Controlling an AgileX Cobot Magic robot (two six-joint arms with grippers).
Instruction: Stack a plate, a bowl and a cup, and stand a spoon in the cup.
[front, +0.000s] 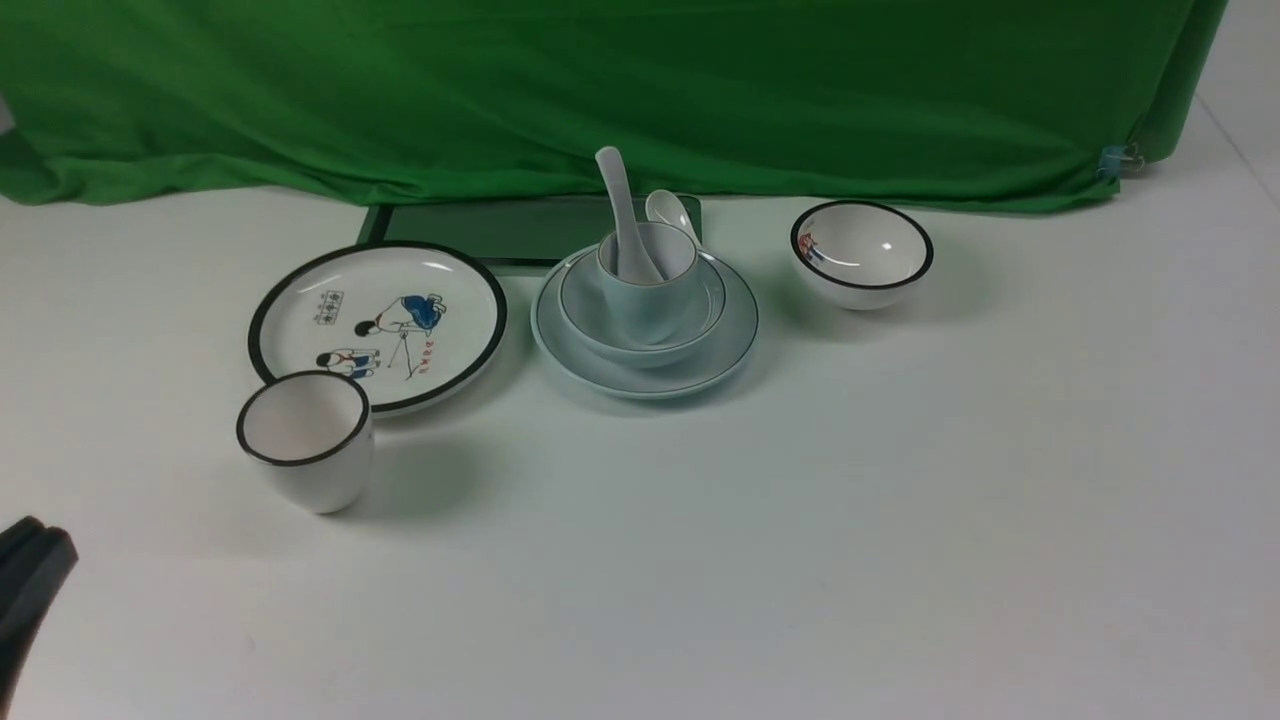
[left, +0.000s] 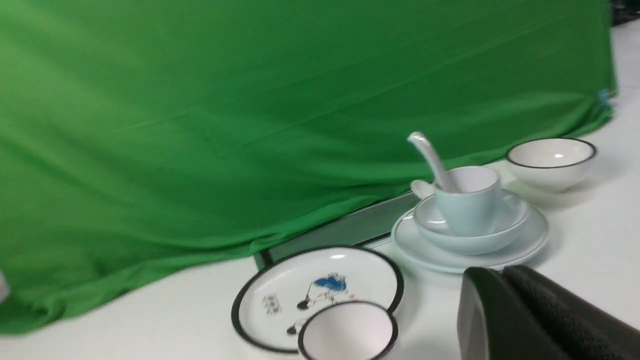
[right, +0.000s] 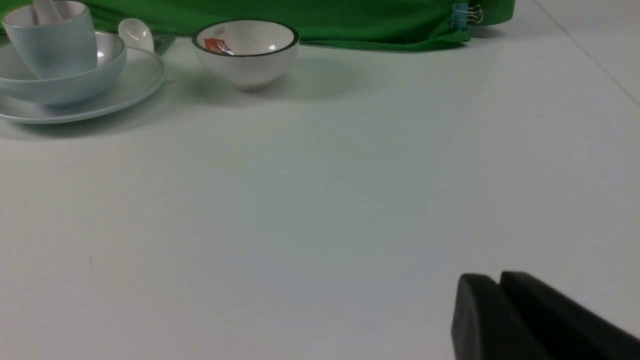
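At the near edge of the white bench (front: 800, 560), the left gripper (front: 30, 575) hangs high and clear of the crockery, its black jaws pressed together on nothing. The right gripper (right: 500, 295) shows only in its own wrist view, over bare bench; its two dark jaws lie close side by side with nothing between them, though whether they quite meet cannot be told.

Just beyond the left gripper stands a white cup with a black rim (front: 305, 440), touching the front edge of a black-rimmed white plate with cartoon figures (front: 378, 322). Neither belongs to the stack, and neither blocks it.

Farther back at centre, the job looks done: the plain pale blue-green round plate (front: 645, 325) carries the wide pale blue-grey bowl (front: 642, 305), which cradles the light blue handleless tapered cup (front: 645, 280). The glossy white ceramic soup spoon (front: 622, 210) leans in the cup, handle up, propped by the rim.

A second white spoon (front: 670, 210) lies just behind the stack, and a small white bowl with a thick black rim (front: 862, 252) sits apart to the right, before the green cloth backdrop (front: 600, 90).
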